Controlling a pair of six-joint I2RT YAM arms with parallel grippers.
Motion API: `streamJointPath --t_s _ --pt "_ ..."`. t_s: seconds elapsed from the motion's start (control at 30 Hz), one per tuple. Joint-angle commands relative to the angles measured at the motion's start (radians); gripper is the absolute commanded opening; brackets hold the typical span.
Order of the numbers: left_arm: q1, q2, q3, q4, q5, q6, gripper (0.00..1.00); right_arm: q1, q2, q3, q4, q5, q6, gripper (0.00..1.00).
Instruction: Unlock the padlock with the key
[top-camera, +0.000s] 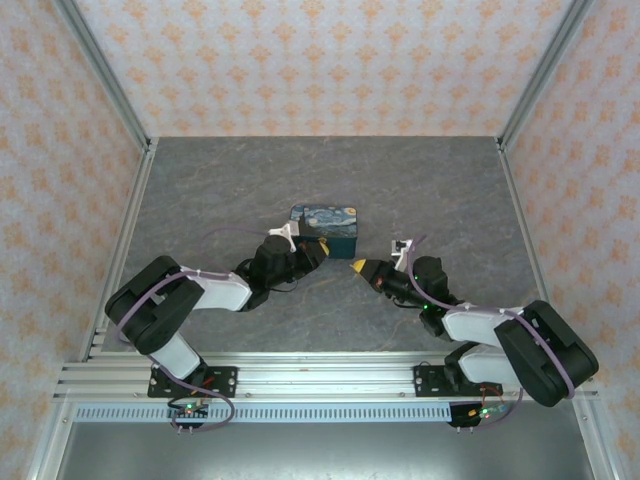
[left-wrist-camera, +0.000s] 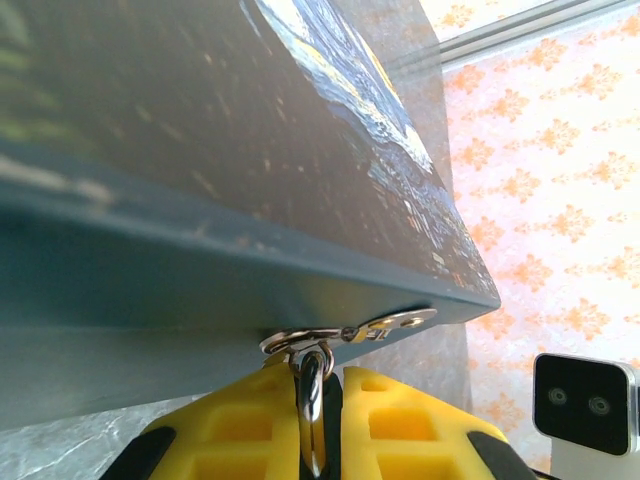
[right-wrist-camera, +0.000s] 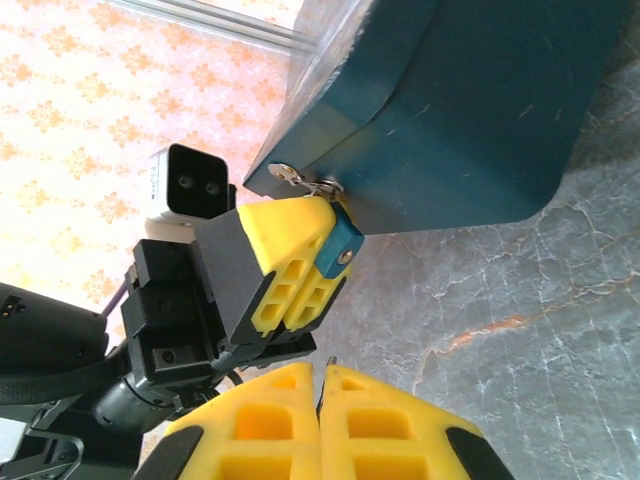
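The padlock (right-wrist-camera: 341, 243), a small blue body with a round spot on its exposed face, hung at the metal hasp (left-wrist-camera: 345, 331) on the near side wall of a dark blue box (top-camera: 325, 222) whose lid carried a swirling night-sky print. Its steel shackle (left-wrist-camera: 312, 398) passed through the hasp ring. The lock's long axis ran across the left fingers, shackle end on the left wrist camera's side and the keyhole end facing out toward the right gripper. The left gripper (left-wrist-camera: 315, 376) had its yellow fingers pinched on the padlock, the shackle rising out of the slit between them.

The box sat near the middle of the grey marbled table (top-camera: 200, 190), its longer sides running left to right in the top view. The right gripper (right-wrist-camera: 320, 372) hung just off the box's near right corner, apart from it and aimed at the lock, fingers pressed together. Whether anything thin sat in that seam could not be told. The left arm's wrist camera (right-wrist-camera: 188, 182) stood just beside the hasp, and patterned orange walls (top-camera: 330, 60) enclosed the table.
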Motion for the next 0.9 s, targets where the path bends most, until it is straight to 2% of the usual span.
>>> streamJointPath --t_s 0.0,0.3,0.63,0.87 --pt "0.004 0.024 0.015 0.156 0.019 -0.072 0.0 0.01 0.003 -0.005 0.081 0.023 0.011 0.0" --pt "-0.005 0.038 0.003 0.269 -0.04 -0.235 0.0 0.012 0.011 0.003 0.077 0.117 0.057 0.0" --pt "-0.033 0.002 -0.003 0.252 -0.127 -0.347 0.0 0.015 0.019 0.055 0.056 0.162 0.078 0.0" --pt "-0.052 -0.024 0.008 0.217 -0.156 -0.365 0.0 0.041 0.096 0.122 0.074 0.156 0.083 0.0"
